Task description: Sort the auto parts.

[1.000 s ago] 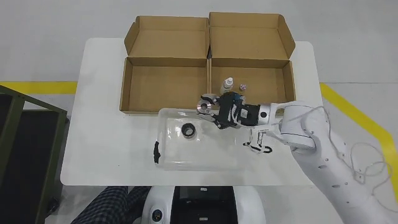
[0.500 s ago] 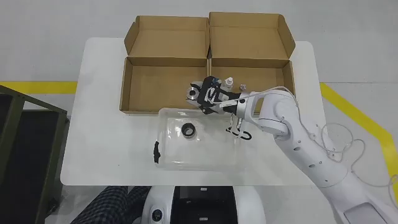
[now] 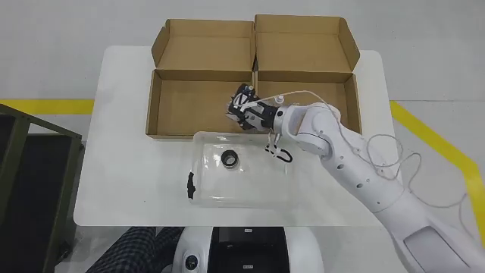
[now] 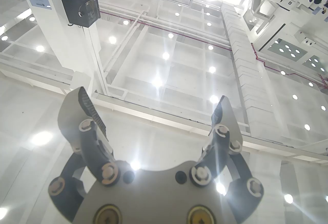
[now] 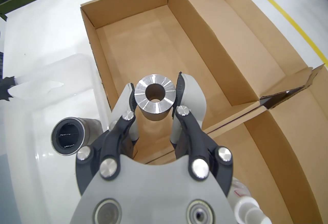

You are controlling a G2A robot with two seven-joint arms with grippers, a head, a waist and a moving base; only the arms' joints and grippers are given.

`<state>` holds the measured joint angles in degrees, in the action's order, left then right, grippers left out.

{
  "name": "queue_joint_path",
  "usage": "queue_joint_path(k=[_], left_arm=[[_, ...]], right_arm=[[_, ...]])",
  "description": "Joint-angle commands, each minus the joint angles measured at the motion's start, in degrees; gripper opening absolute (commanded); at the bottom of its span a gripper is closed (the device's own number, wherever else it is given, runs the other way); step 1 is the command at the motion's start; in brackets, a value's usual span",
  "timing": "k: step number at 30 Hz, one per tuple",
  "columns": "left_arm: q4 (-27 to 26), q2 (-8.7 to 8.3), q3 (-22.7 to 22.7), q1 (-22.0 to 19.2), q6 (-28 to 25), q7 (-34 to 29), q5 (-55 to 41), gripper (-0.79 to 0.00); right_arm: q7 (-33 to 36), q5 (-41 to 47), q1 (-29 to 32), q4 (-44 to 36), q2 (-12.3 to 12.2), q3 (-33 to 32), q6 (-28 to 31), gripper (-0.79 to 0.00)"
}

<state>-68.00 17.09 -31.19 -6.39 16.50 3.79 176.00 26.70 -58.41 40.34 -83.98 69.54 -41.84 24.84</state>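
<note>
From above, the right end effector is gripping a metal bushing over the left cardboard box's three-o'clock end, at the left wrist the left end effector is gaping open, and at the right wrist fingers are pinching the bushing's sides.

A white table with rounded corners carries three things. Two open cardboard boxes sit side by side along its far part, inner walls touching and lid flaps folded back: the left box and the right box. Just in front of them lies a clear plastic bin. Its far rim is just beside the boxes' front walls, and a black handle sits at its left end.
</note>
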Motion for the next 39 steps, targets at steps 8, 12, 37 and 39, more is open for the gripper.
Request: queue_joint_path(k=[8,12,37,39], left_arm=[[0.0,0.00,0.0,0.0,0.0,0.0,0.0,0.000],[0.0,0.00,0.0,0.0,0.0,0.0,0.0,0.000],[0.0,0.00,0.0,0.0,0.0,0.0,0.0,0.000],[0.0,0.00,0.0,0.0,0.0,0.0,0.0,0.000]], right_arm=[[2.3,-0.6,-1.1,4.1,1.7,2.2,-2.1,-0.785],[3.3,-1.2,-1.4,4.7,2.2,2.5,-2.6,-0.785],[8.2,-3.5,-1.0,3.5,3.5,1.0,-1.3,-0.440],[7.9,-3.7,-0.6,2.2,3.4,0.3,-0.9,-0.437]])
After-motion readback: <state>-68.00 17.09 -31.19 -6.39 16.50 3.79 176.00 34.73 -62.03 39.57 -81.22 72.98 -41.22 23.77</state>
